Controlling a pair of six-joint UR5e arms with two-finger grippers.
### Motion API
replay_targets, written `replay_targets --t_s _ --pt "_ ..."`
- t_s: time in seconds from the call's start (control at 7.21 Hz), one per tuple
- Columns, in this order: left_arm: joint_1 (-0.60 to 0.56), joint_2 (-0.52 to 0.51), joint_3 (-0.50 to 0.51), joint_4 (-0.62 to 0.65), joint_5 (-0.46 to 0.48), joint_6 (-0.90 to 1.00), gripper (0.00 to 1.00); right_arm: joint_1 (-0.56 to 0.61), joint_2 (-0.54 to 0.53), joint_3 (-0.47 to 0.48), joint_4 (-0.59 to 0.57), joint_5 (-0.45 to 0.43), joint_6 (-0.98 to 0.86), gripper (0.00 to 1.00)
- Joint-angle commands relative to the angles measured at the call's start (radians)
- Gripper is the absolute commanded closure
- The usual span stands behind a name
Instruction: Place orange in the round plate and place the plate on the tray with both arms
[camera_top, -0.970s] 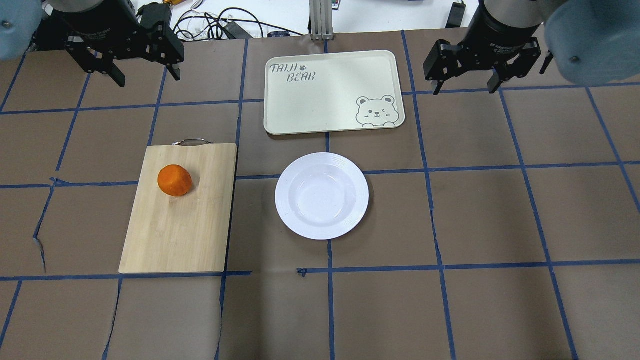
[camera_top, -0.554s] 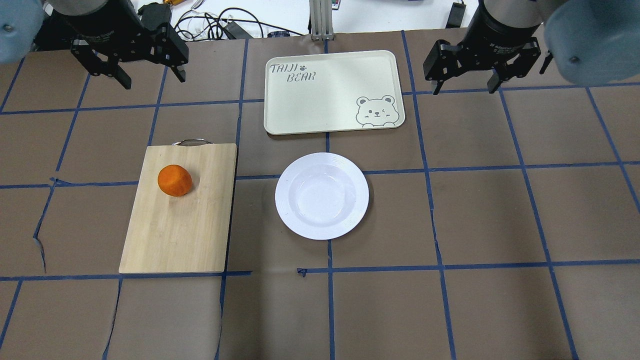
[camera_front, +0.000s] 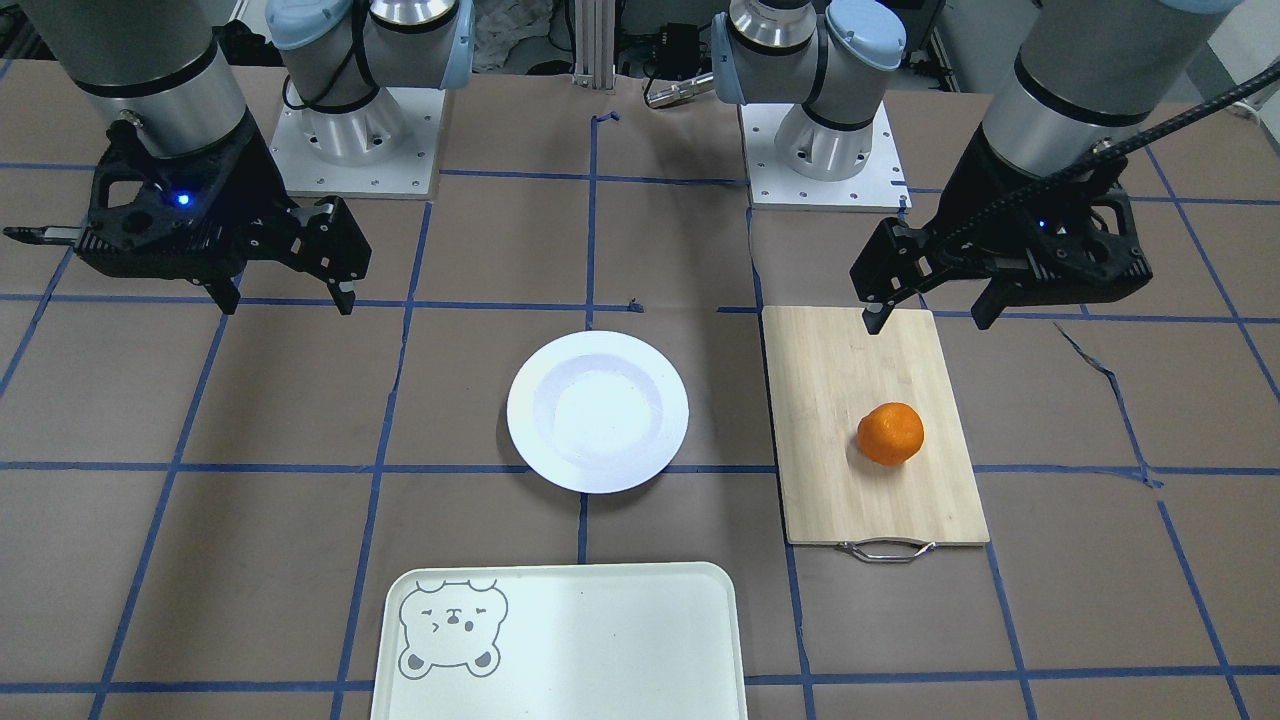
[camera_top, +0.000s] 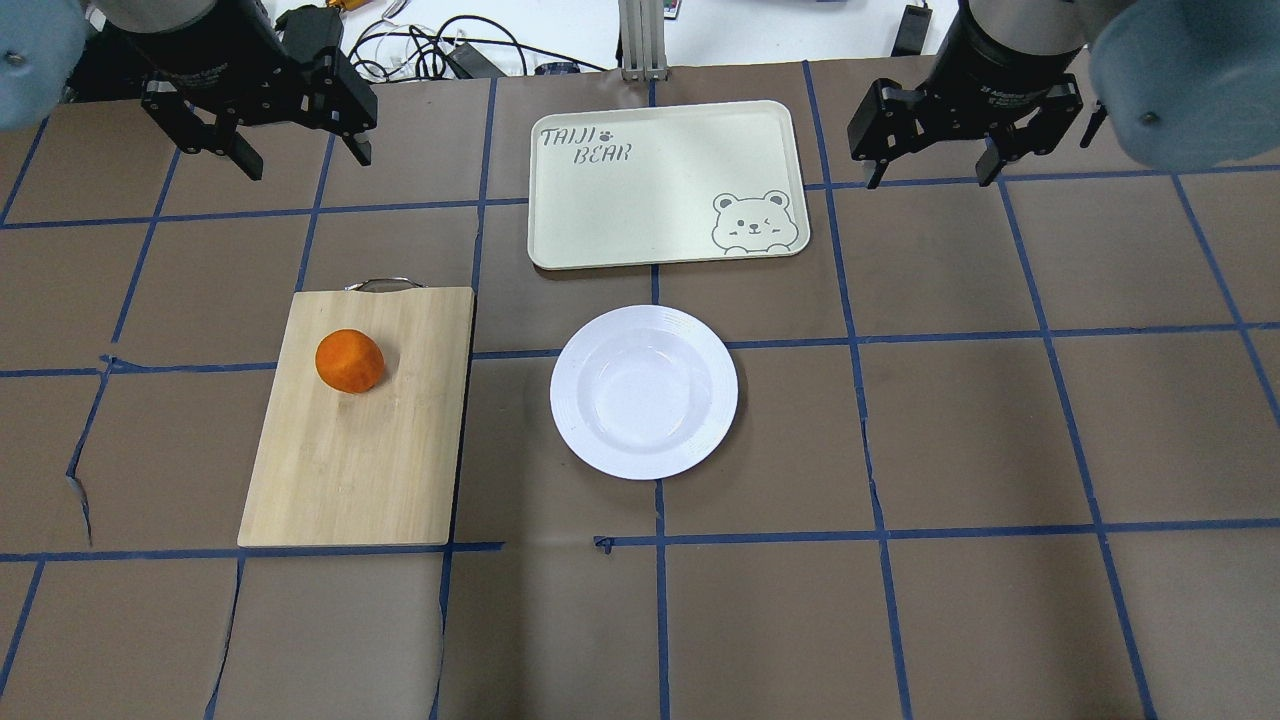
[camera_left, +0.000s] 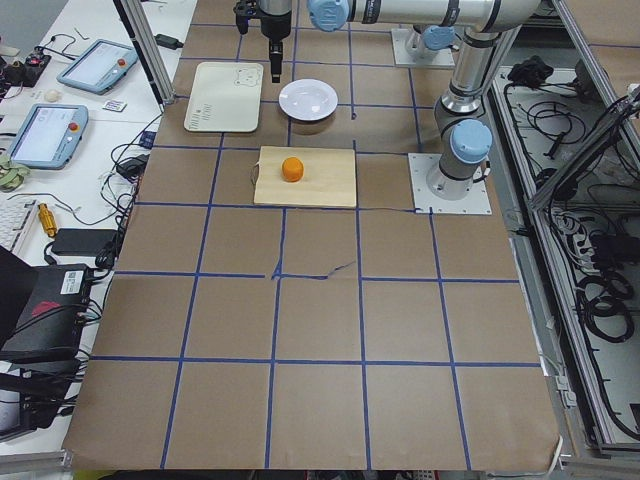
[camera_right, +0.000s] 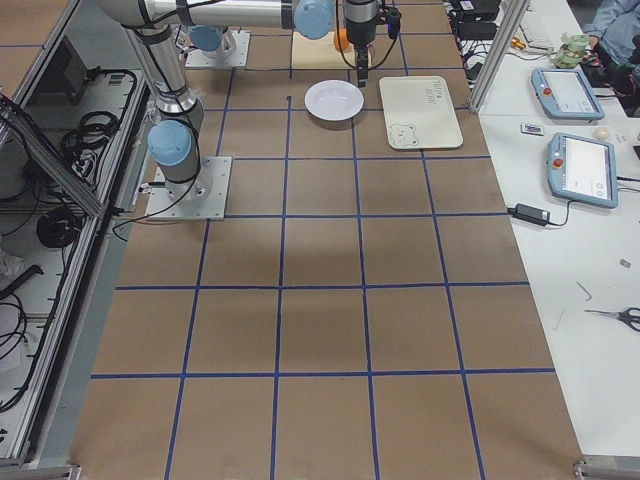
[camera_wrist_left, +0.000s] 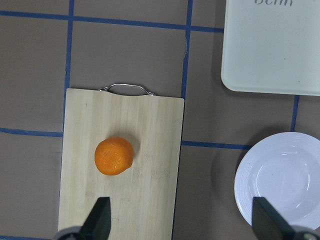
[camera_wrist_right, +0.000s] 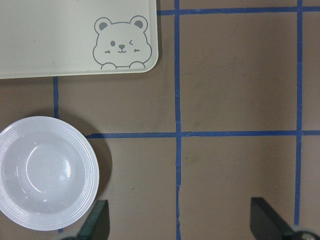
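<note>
The orange lies on the wooden board, near its handle end and well apart from the plate. It looks light and firm, and its dimpled skin should not slip; I would grip it across its middle. It is nearly round, so no long axis matters. The left gripper and the right gripper both hang empty with fingers apart, one on each side of the tray.

A robotics lab is shown: two robot arms are bolted through metal base plates to a table that is covered in brown matting and gridded with blue tape. In the left-end view, teach pendants are laid on a white bench from nine to eleven o'clock. Loose cables are strung at three o'clock.
</note>
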Motion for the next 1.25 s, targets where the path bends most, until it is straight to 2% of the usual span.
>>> replay_targets --t_s 0.0,0.69,1.11 --pt "0.000 0.002 -0.007 0.000 0.009 0.007 0.00 0.000 -0.001 0.000 -0.001 0.000 -0.001 0.00" --pt "0.026 -0.022 -0.011 0.026 0.008 -0.009 0.00 0.000 -0.001 0.000 -0.001 0.000 -0.001 0.00" --pt "0.095 -0.076 -0.111 0.056 0.000 -0.012 0.00 -0.001 0.002 0.000 0.001 0.000 -0.001 0.00"
